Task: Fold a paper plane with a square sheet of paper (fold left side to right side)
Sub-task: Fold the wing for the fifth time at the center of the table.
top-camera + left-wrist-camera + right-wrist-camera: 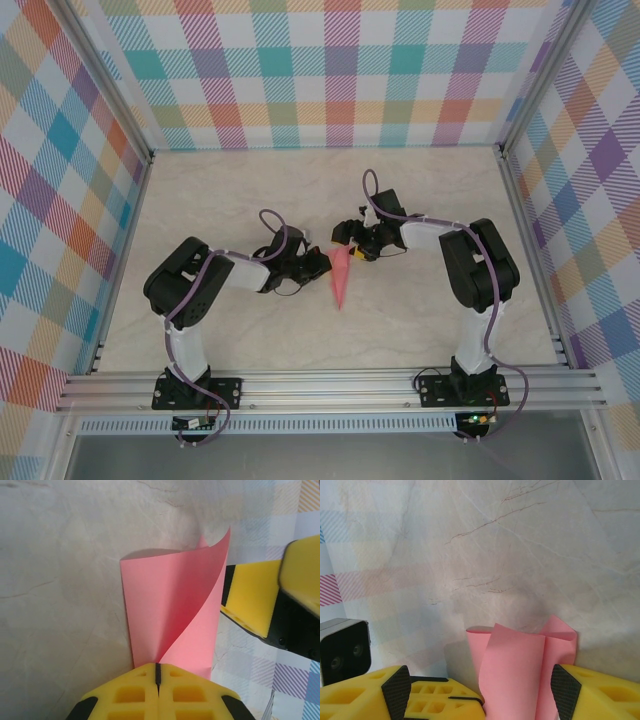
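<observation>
Left gripper (158, 672) pinched tight on curled pink paper (170, 610) | right gripper (480, 690) jaws wide, paper between | marble table (60, 580) beneath

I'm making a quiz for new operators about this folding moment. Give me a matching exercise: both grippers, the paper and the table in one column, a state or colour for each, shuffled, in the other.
Things:
1. left gripper
2. right gripper
3. sheet of paper
4. table

States:
A. pale, marbled
B. open, fingers either side of the paper
C. pink, curled
D. shut, pinching the paper

Pairs: 1-D; 2-B; 3-C; 4-A
</observation>
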`<action>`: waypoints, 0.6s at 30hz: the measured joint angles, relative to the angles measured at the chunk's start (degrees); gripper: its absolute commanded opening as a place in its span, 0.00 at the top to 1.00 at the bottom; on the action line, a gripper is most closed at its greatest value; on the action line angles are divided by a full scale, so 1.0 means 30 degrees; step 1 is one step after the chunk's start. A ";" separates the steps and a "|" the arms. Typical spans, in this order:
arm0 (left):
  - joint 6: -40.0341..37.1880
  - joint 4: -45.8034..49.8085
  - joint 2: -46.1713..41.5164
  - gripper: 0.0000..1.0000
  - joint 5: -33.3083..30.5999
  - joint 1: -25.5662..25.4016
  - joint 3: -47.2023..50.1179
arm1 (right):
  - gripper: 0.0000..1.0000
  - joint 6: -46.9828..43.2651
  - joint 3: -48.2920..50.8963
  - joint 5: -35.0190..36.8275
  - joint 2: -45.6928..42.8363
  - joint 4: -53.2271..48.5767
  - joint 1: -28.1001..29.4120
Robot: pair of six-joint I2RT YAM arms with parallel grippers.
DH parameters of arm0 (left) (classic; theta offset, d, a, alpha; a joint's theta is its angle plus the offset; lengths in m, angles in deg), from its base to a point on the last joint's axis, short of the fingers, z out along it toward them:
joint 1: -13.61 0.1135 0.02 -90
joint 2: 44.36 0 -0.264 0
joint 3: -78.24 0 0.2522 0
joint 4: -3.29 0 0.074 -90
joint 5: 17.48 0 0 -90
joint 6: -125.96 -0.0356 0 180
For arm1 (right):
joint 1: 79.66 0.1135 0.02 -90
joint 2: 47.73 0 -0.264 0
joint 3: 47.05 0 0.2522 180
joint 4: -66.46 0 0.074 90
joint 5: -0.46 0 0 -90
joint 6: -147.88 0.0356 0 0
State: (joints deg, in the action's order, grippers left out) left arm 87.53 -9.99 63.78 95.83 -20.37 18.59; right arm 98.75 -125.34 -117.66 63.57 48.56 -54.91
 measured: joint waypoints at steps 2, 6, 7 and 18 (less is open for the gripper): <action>0.0000 -0.0044 0.0087 1.00 0.0007 0.0022 0.0000 | 0.23 -0.0058 -0.0007 0.0000 0.0000 -0.0015 0.0000; 0.0000 -0.0051 0.0087 1.00 -0.0066 0.0015 0.0000 | 0.23 -0.0146 -0.0029 0.0000 0.0000 -0.0073 0.0000; 0.0000 -0.0058 0.0087 1.00 -0.0073 0.0015 0.0000 | 0.23 -0.0189 -0.0029 -0.0007 0.0000 -0.0080 0.0000; 0.0000 -0.0270 0.0087 1.00 -0.0109 0.0015 0.0131 | 0.22 -0.0342 -0.0160 -0.0007 0.0029 -0.0299 0.0000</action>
State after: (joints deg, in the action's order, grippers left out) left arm 87.53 -10.80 64.04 95.50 -20.32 18.98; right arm 97.72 -125.82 -117.68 63.66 47.67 -54.91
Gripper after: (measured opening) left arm 0.042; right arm 0.775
